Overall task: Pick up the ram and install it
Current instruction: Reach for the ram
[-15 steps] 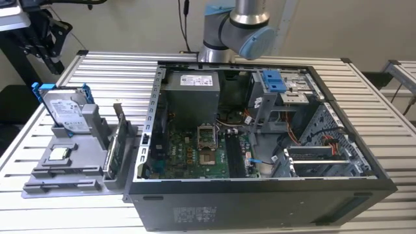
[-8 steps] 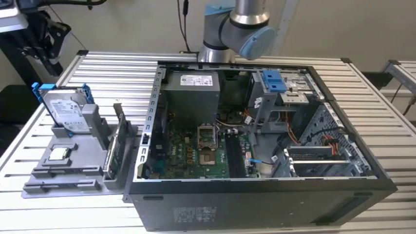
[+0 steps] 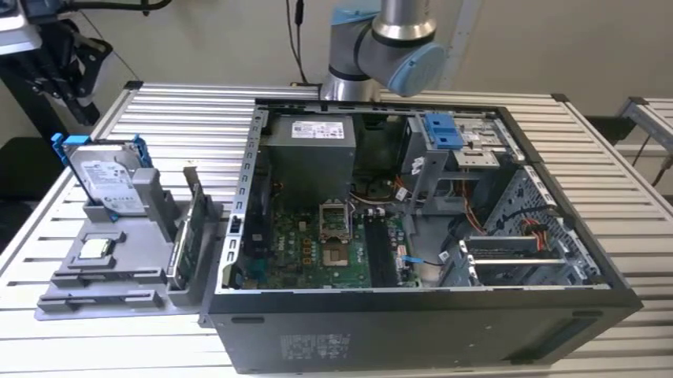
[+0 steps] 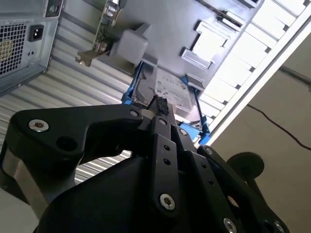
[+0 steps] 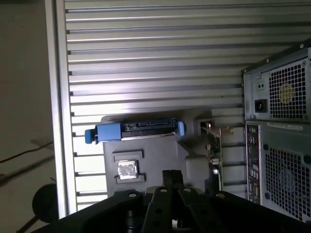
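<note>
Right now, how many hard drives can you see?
1. The silver hard drive in its blue frame stands in the grey holder on the exterior view's left, beside the computer case. More may hide inside it.

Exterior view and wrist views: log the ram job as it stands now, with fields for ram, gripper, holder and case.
ram: stands on edge in the gray holder, not picked up
gripper: jaws shut, empty, hanging over the holder, touching nothing
hard drive: in its blue frame, upright in the holder, in line with the gripper tip in the second wrist view
computer case: open, beside the holder on the slatted table
</note>
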Robot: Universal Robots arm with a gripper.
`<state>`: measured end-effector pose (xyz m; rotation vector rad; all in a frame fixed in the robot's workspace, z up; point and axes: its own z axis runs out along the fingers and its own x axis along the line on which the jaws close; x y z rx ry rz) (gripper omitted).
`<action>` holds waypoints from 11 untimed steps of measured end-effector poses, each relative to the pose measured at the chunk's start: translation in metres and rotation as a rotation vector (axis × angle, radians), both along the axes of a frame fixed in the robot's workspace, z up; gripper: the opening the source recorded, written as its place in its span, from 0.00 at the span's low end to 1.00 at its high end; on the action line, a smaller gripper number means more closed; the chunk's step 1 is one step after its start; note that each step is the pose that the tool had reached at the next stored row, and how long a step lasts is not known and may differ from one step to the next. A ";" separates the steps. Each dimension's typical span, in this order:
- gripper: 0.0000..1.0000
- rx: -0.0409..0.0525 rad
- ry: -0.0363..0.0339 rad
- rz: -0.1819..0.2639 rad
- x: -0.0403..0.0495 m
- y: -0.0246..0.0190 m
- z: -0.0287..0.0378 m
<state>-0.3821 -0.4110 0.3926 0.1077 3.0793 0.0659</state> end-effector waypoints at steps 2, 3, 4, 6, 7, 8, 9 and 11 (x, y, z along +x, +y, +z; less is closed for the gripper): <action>0.11 0.0000 0.0001 0.000 -0.0001 -0.0012 0.0000; 0.11 0.0000 0.0000 0.000 -0.0001 -0.0018 0.0000; 0.11 0.0000 0.0000 0.000 -0.0001 -0.0025 0.0000; 0.11 0.0000 0.0000 0.000 -0.0002 -0.0036 0.0000; 0.11 0.0000 0.0000 0.000 -0.0002 -0.0042 0.0000; 0.11 0.0000 0.0000 0.000 -0.0002 -0.0048 0.0000; 0.11 0.0000 0.0000 0.000 -0.0002 -0.0054 0.0000; 0.11 0.0000 0.0001 0.000 -0.0002 -0.0067 0.0000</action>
